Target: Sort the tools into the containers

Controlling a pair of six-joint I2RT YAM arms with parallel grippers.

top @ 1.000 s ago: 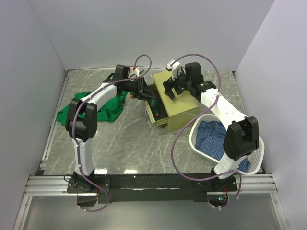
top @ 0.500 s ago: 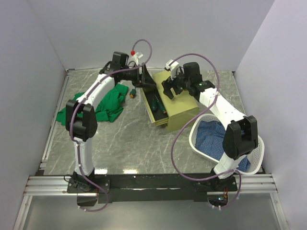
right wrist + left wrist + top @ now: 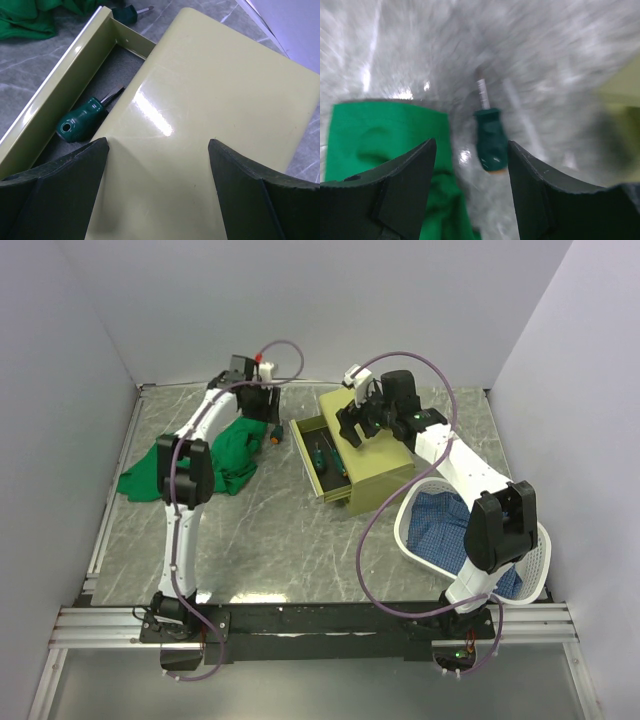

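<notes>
The left end effector (image 3: pixel 470 150) is spread apart and empty. Its fingers (image 3: pixel 405 190) are still above and short of a loose screwdriver (image 3: pixel 491 142), green-handled, lying on the worktop (image 3: pixel 545 60) off the drawer side of the chest (image 3: pixel 378 458) and just beside the edge of the green cloth (image 3: pixel 380 135). The right end effector (image 3: pixel 157 150) is also spread and empty over the top of the chest; I cannot tell whether it presses down. The drawer (image 3: pixel 318 462) stands pulled out of the chest with a stowed screwdriver (image 3: pixel 82 122) inside.

The likely trouble is the cloth. It sits so near the handle that a closing finger could pinch a fold with the tool, or nudge the round handle so it rolls aside. The blurred wrist view suggests the arm is moving, which would make the aim harder.

A second ago the left end effector was at the drawer. It has since swung away from the chest to above the loose screwdriver, while the right one has barely shifted.
</notes>
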